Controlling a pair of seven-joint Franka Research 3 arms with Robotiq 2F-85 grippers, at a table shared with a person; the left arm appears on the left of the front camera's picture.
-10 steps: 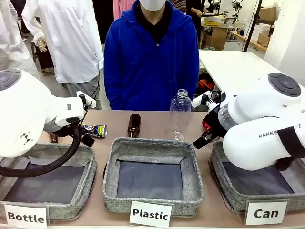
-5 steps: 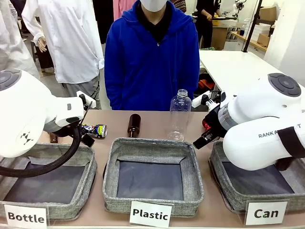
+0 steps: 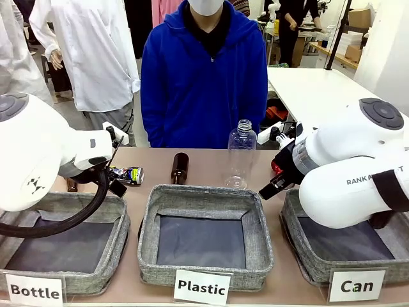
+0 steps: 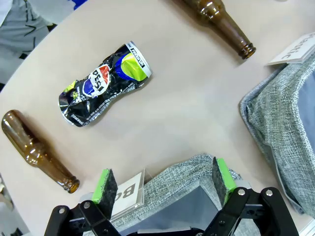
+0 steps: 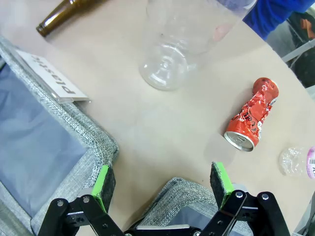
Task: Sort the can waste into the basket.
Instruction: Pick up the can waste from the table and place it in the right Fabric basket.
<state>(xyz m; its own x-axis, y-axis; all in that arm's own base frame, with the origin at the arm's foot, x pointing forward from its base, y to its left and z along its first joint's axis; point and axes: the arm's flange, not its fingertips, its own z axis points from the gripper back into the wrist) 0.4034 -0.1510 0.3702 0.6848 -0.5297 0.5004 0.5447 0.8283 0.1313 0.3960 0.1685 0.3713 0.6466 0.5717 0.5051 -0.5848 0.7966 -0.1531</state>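
The worktop is carrying three grey bins, and a person in a blue top is standing at its far side. The Can basket is sitting directly under the right tool, with a corner of its rim showing between the green pads. The Plastic bin is lying just to the left of that tool in its wrist view. The Bottle bin is lying under the left tool.

Both tools are hanging wide open and gripping nothing.

A clear bottle is standing upright ahead of the right tool. Two brown bottles are lying on their sides ahead of the left tool, one far up to the right and one close on the left.

The red can is lying on bare worktop ahead of the right tool and to its right, outside the basket, with its silver end turned toward the tool. The dark can is lying crushed on its side ahead of the left tool, between the two brown bottles and touching neither, well apart from the Can basket.
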